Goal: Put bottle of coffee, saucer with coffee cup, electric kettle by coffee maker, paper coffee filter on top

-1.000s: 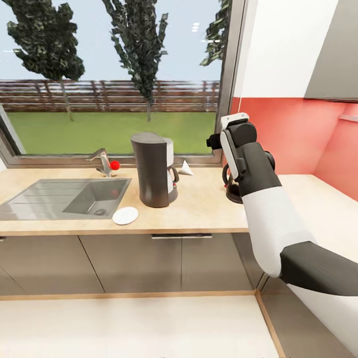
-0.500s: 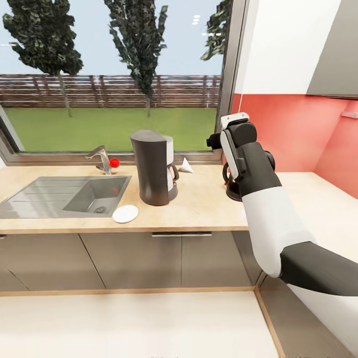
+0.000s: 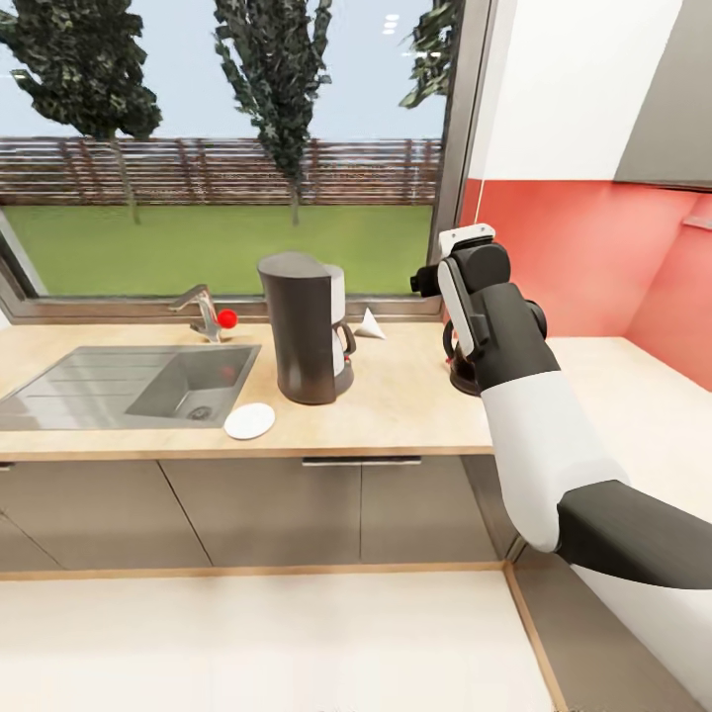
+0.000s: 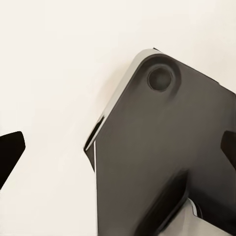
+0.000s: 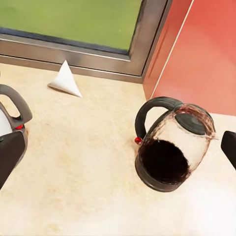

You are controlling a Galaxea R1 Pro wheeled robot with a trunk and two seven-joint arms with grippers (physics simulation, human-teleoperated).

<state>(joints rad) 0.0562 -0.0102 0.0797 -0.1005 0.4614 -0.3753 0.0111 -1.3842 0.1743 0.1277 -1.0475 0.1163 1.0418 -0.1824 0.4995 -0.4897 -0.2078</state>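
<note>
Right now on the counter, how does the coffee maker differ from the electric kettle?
The coffee maker is a tall, opaque dark grey column, while the electric kettle is squat and rounded with a see-through body. The coffee maker stands beside the sink; the kettle sits nearer the red wall, partly behind the right arm in the head view. Both stand upright on the countertop and have dark handles.

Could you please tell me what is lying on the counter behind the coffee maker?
A white paper filter lies on the counter behind the coffee maker, near the window frame. The machine's body covers the counter directly behind it, so anything there cannot be seen.
</note>
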